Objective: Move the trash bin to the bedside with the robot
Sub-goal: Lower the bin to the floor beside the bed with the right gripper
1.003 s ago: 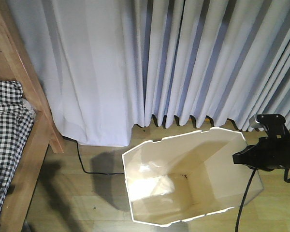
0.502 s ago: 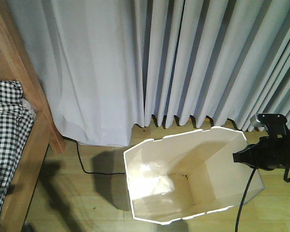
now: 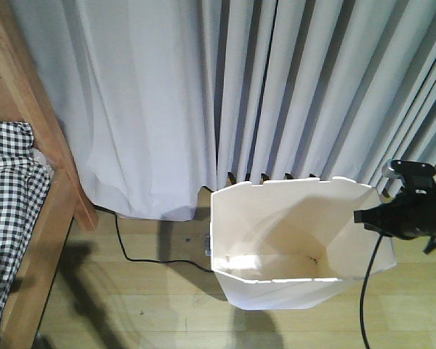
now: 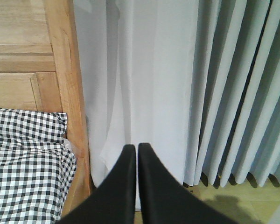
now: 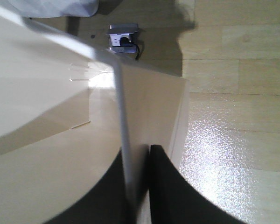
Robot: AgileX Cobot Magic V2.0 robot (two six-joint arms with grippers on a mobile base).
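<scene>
The white trash bin (image 3: 276, 291) hangs from my right gripper above the wooden floor in front of the curtain, to the right of the bed. Its cream inside faces up. My right gripper (image 3: 358, 216) is shut on the bin's right rim. In the right wrist view the right gripper (image 5: 140, 156) straddles that rim (image 5: 117, 98), one finger inside the bin and one outside. The bed's light wooden frame (image 3: 54, 153) and checked cover (image 3: 7, 196) lie at the far left. My left gripper (image 4: 133, 147) is shut on nothing, pointing at the curtain beside the bed frame (image 4: 67, 93) and the checked cover (image 4: 28, 158).
A pale pleated curtain (image 3: 276, 87) hangs to the floor behind the bin. A black cable (image 3: 131, 251) runs over the floor from under the curtain to a socket strip (image 5: 122, 39) by the bin's left side. Bare floor (image 3: 131, 298) lies between bed and bin.
The bin has turned and shifted right, from tilted toward the camera to a level rim. My right gripper sank slightly with it. The bed and curtain have not moved.
</scene>
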